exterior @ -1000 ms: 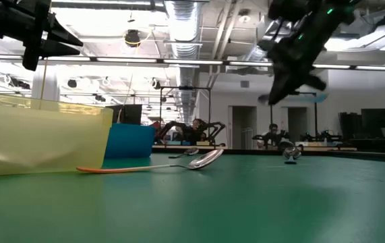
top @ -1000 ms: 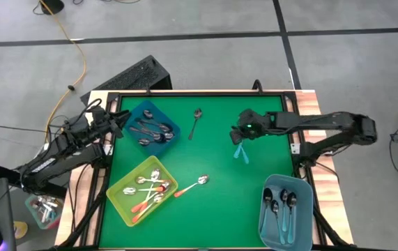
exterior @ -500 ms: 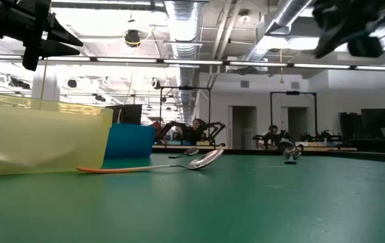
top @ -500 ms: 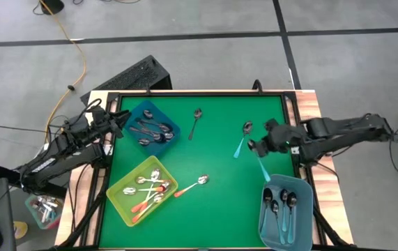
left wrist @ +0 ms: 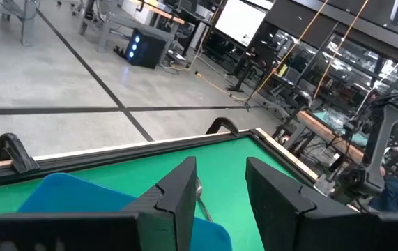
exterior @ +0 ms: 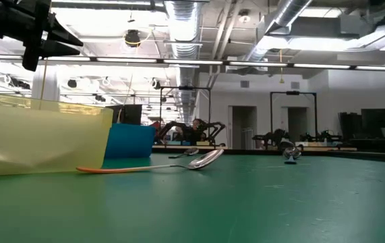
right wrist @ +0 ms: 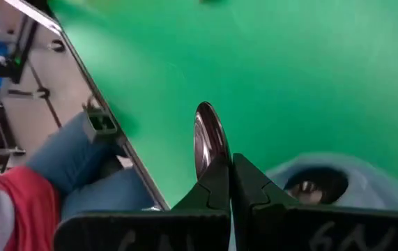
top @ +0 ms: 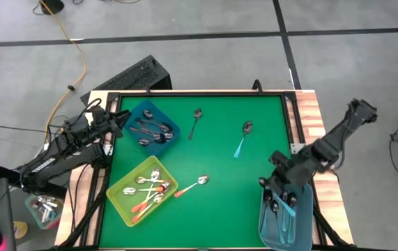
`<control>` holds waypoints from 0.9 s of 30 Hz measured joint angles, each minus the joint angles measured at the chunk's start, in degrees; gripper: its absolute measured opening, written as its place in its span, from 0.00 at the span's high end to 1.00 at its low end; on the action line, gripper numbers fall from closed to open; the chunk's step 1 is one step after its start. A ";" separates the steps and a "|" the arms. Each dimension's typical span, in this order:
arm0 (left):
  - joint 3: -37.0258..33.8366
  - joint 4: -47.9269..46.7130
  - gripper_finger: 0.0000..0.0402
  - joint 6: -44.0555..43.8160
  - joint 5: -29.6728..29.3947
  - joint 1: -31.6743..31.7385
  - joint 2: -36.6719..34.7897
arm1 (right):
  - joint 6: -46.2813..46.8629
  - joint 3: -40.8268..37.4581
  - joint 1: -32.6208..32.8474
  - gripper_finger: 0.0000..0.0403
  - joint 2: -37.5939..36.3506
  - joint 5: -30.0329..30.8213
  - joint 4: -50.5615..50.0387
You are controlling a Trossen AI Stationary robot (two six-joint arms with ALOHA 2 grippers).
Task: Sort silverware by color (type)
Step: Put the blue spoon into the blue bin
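Your right gripper (top: 281, 192), clamped tight on a teal-handled spoon (right wrist: 205, 143), hovers over the light-blue bin (top: 301, 233) for release; left gripper (left wrist: 219, 185) waits, parted, empty.

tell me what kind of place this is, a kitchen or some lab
Most likely a robotics lab or workshop, not a kitchen. The low view looks across the green table into a big room with exposed ceiling ducts and more robot arms on benches. The high view shows bare concrete floor around the rig.
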 joint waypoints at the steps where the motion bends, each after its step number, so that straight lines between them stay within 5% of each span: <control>1: 0.00 -0.02 0.73 -0.02 -0.06 -0.01 0.01 | 2.70 0.00 1.79 0.99 1.21 1.04 -0.02; 16: 0.00 -0.04 0.73 -0.15 -1.88 -0.01 0.01 | 36.15 0.00 18.15 0.99 12.75 5.00 -5.37; 27: 0.02 -0.06 0.73 -0.28 -1.88 -0.01 -0.01 | 39.24 0.00 17.08 0.99 19.45 -1.03 -7.34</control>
